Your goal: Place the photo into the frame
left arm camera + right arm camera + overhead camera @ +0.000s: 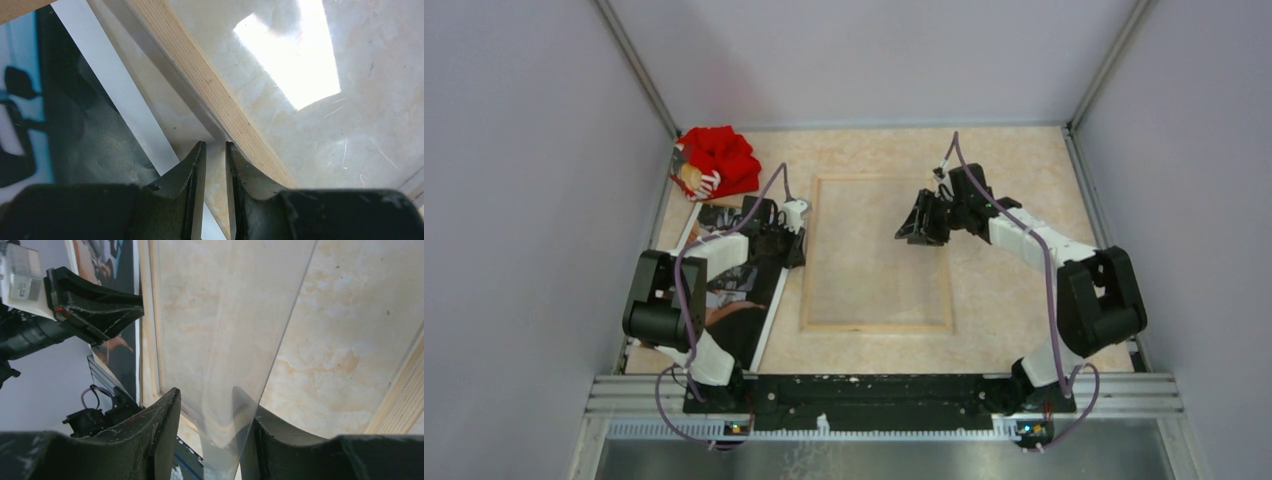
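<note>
Glossy dark photo flat at near left of table, face up, partly under left arm, outside frame, white border near frame's left rail. Not yet in. Hard to lift from flat: thin, slick, no edge proud of surface; easy to crease or scuff if scraped up by a fingertip, easy to skid away if pushed. Wooden frame at centre, table showing through. Low between photo border and left rail, left gripper, narrowly parted, nothing between fingers, right finger just beside rail, perhaps touching; any sideways move likely to shove frame and spoil alignment. Further in, right gripper over frame's far right part, parted wide around clear sheet, not clamping it; sheet tilted, one edge up between fingers, rest sloping down toward frame. Main hazard: with grip loose, sheet free to slip and drop, landing skewed across a rail instead of seated, or sliding off frame altogether; then photo blocked or trapped crooked. Also glare and transparency, making sheet edge hard to judge. Cannot tell whether sheet meant to stay in or come out. At far left corner, red cloth bundle, just beyond photo's far end, liable to snag left arm on a far reach.
</note>
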